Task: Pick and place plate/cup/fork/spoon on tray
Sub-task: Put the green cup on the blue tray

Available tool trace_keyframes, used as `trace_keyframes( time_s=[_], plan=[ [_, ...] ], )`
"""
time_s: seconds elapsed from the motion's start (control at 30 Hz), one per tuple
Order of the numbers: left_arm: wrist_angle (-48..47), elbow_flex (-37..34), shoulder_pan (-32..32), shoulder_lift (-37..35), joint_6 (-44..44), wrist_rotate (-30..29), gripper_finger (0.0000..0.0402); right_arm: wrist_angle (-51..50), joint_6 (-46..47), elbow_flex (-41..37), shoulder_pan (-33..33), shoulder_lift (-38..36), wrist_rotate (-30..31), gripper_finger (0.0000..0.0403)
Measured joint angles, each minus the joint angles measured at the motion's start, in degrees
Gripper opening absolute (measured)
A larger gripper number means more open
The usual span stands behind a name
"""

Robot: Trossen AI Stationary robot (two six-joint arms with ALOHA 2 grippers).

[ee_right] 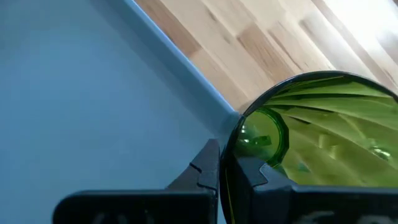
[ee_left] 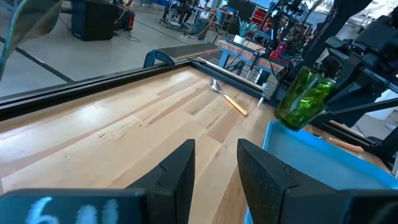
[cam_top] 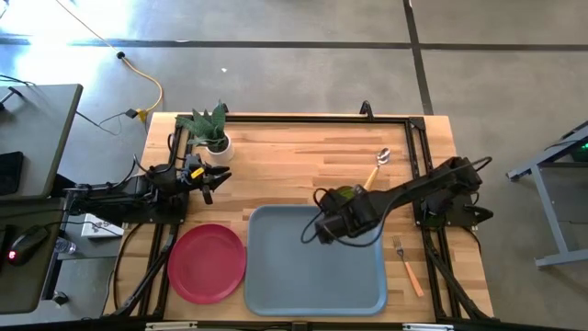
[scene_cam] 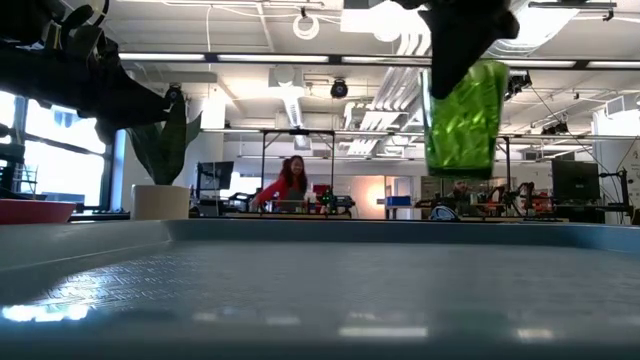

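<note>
I see the right gripper (ee_right: 227,165) pinching the green cup's (scene_cam: 463,115) rim, holding it aloft over the tray's (cam_top: 276,276) far edge; my left gripper (ee_left: 214,171) waits parted, empty, beside the plant pot (cam_top: 218,145)

Nothing legible here

Blurred pale marks on the left gripper (ee_left: 214,177) body in its wrist view — too smeared to read.
</note>
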Motion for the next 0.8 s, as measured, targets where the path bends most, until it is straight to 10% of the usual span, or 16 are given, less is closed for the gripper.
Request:
trace_keyframes(
  time_s=[0.8],
  plan=[
    [0.02, 0.0, 0.0, 0.0, -0.13, 0.0, 0.011, -0.23, 20.75, -4.1, 13.09, 0.07, -6.43, 0.0]
  ],
)
